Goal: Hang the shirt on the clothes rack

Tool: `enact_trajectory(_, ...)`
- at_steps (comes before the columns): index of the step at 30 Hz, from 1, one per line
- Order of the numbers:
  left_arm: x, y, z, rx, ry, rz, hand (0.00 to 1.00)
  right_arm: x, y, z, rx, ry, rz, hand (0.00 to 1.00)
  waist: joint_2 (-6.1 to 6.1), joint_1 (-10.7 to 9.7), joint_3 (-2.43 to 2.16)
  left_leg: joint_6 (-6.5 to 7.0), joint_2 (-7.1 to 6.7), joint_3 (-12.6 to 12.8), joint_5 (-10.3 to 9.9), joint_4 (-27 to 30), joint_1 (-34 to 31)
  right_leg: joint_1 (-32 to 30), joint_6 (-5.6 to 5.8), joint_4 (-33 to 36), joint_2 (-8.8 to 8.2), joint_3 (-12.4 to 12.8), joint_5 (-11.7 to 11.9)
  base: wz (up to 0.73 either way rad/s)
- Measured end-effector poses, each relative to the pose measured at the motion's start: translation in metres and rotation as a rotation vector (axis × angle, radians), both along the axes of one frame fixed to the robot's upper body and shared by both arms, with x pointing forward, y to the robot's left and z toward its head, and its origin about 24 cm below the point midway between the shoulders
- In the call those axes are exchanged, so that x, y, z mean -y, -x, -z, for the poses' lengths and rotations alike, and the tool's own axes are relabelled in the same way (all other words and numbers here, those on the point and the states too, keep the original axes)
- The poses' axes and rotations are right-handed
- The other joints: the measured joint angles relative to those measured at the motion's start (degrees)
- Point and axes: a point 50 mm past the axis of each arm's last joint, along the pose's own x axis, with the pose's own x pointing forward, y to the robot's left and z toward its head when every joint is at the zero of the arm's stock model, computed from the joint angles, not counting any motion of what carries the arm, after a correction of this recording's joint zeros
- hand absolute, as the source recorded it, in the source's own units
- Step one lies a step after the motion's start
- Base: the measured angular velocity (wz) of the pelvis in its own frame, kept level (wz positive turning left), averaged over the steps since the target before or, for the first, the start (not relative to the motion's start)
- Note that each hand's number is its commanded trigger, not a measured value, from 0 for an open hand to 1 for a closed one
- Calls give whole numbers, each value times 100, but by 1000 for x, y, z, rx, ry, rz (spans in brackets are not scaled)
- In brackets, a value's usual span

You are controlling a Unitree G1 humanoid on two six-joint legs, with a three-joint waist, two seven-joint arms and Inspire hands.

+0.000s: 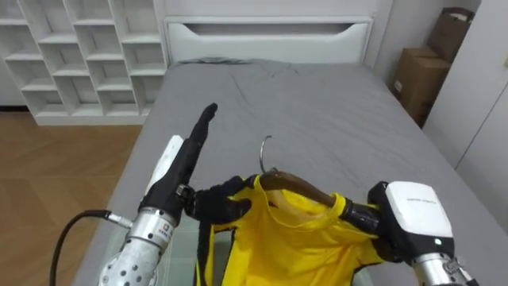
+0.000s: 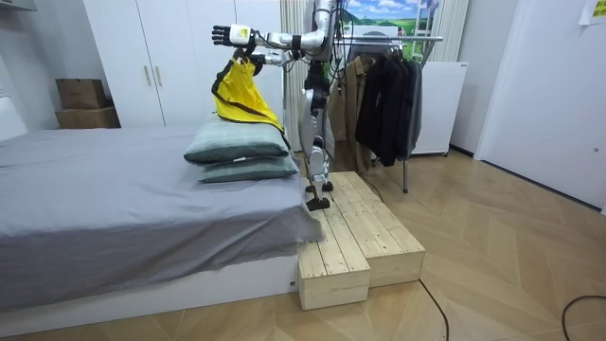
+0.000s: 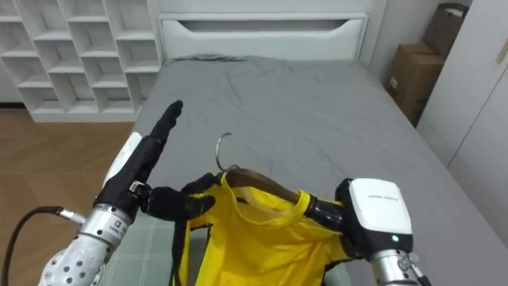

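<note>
A yellow shirt (image 1: 294, 238) hangs on a brown wooden hanger (image 1: 298, 184) with a metal hook (image 1: 264, 147), held up over the foot of the grey bed (image 1: 317, 103). My right hand (image 1: 397, 214) is curled round the hanger's right end and the shirt's shoulder. My left hand (image 1: 186, 163) stretches forward with straight fingers, and its thumb rests against the shirt's left shoulder. In the room view I stand on a wooden platform (image 2: 360, 237) at the bed's end, with the shirt (image 2: 241, 95) dangling from my raised arms.
A white headboard (image 1: 270, 36) closes the far end of the bed. White cube shelves (image 1: 71, 56) stand at the left and cardboard boxes (image 1: 421, 75) at the right. Two pillows (image 2: 237, 147) lie below the shirt. A rack of dark clothes (image 2: 388, 90) stands behind me.
</note>
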Motion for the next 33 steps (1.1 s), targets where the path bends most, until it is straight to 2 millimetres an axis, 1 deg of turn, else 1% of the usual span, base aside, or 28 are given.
enact_trajectory(1, 0, 1, 1, -3, 4, -2, 0, 3, 0, -1, 6, -22, 19, 100, -9, -54, -1, 0, 0, 19, 0, -1, -11, -24, -5, 2, -4, 1, -5, -6)
enact_trajectory(3, 1, 1, 1, -3, 10, -2, 0, 9, -1, -4, 18, -47, 48, 100, -44, -91, -21, 1, -2, 54, 1, 3, -19, -38, -14, 1, -11, 10, -19, -8)
enact_trajectory(5, 1, 1, 0, 1, 12, -2, 0, 16, -1, -7, 35, -103, 91, 100, -117, -125, -72, 0, -1, 78, 1, 6, 8, -23, -49, -2, -14, 32, -42, -9)
enact_trajectory(6, 1, 1, 0, 3, 12, -2, 0, 18, -1, -8, 41, -114, 104, 100, -126, -137, -78, 0, 0, 85, 1, 6, 22, -11, -49, -1, -13, 35, -42, -6)
enact_trajectory(9, -1, 1, -1, 6, 14, -10, 0, 29, -1, -13, 81, -158, 166, 100, -137, -203, -72, 0, 0, 102, 1, 2, 109, 63, -49, 0, -17, 60, -42, -4)
enact_trajectory(12, -7, -1, -3, 15, 17, -32, 0, 34, -1, -18, 119, -163, 193, 100, -175, -256, -50, -1, 3, 168, 0, -14, 144, 64, -55, 8, -21, 95, -82, -12)
enact_trajectory(14, -13, -1, -5, 22, 22, -59, 0, 35, -2, -22, 148, -161, 197, 100, -226, -276, -19, -2, 2, 224, 0, -18, 138, 37, -53, -4, -35, 122, -143, -13)
enact_trajectory(15, -14, -1, -5, 22, 23, -63, 0, 36, -2, -23, 153, -161, 199, 100, -231, -289, -16, -2, 3, 227, 0, -19, 138, 23, -55, -4, -35, 122, -151, -4)
enact_trajectory(18, -14, -1, -5, 22, 28, -65, 0, 41, -1, -28, 184, -163, 222, 100, -235, -305, -16, -2, -1, 244, 0, -42, 138, 4, -56, 1, -39, 133, -153, -1)
enact_trajectory(22, -17, -1, -4, 20, 29, -78, 0, 39, -1, -33, 218, -164, 218, 100, -233, -303, -18, -6, -2, 247, 0, -59, 136, 8, -57, 10, -39, 130, -153, 0)
enact_trajectory(28, -26, 6, 6, -18, 29, -119, 0, 38, -1, -37, 244, -160, 210, 100, -219, -278, -26, -35, 3, 243, -22, -76, 137, 5, -66, 26, -31, 121, -147, 1)
enact_trajectory(33, -45, 11, 9, -19, 32, -197, 0, 32, 2, -46, 288, -150, 171, 100, -179, -277, -44, -45, 12, 243, -32, -115, 155, -30, -69, 97, -17, 122, -145, 0)
